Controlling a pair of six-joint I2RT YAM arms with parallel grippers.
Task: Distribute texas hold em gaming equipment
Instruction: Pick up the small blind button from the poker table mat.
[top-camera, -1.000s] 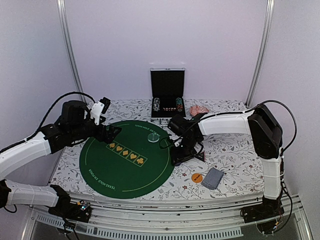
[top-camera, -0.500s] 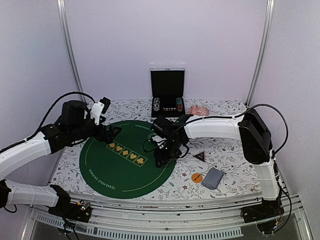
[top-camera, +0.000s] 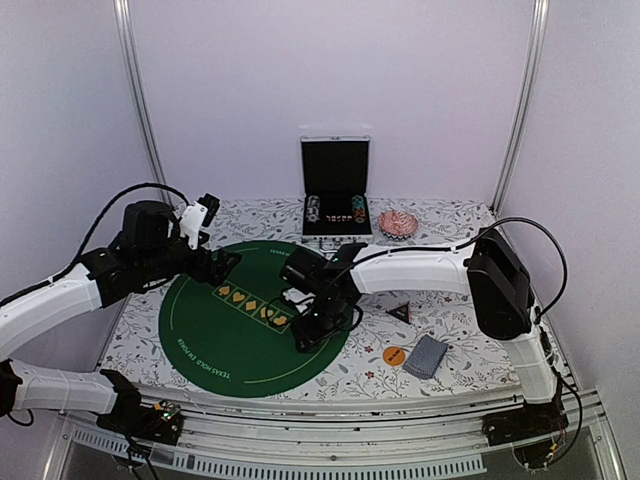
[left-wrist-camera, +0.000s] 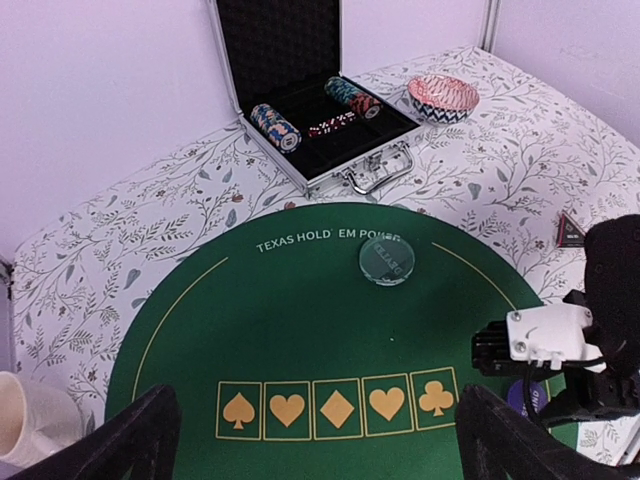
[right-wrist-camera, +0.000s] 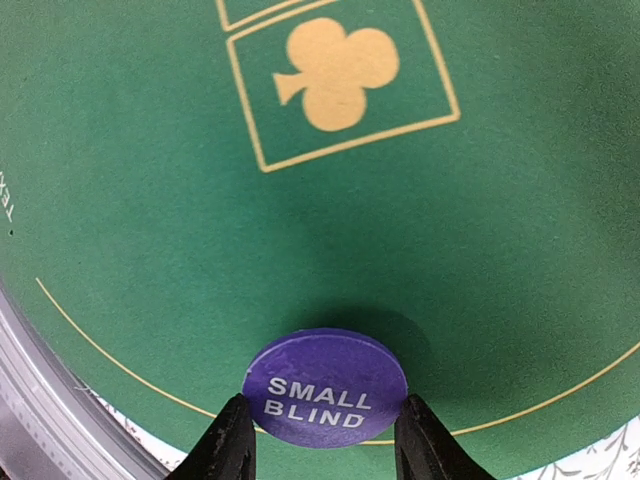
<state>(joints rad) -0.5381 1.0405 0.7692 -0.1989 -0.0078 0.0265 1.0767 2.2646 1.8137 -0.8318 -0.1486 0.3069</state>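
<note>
My right gripper (right-wrist-camera: 322, 432) is shut on a purple disc (right-wrist-camera: 325, 388) marked SMALL BLIND, one finger on each side of its rim. It holds the disc low over the green mat (right-wrist-camera: 470, 200), near the club box and the mat's yellow line. In the top view this gripper (top-camera: 308, 335) is over the mat's near right part. My left gripper (left-wrist-camera: 320, 450) is open and empty, above the mat's far left part (top-camera: 224, 263). A pale disc (left-wrist-camera: 386, 259) lies on the mat. An orange disc (top-camera: 394, 355), a card deck (top-camera: 428, 356) and a black triangular marker (top-camera: 399, 311) lie right of the mat.
An open metal case (top-camera: 335, 190) with rows of chips stands at the back. A pink patterned bowl (top-camera: 398, 222) sits right of it. A white mug (left-wrist-camera: 20, 420) is at the mat's left. My right arm stretches across the mat's right half.
My right gripper has moved left from the mat's right edge onto the mat, beside the club box. The black triangular marker now shows behind it. The left arm has not moved.
</note>
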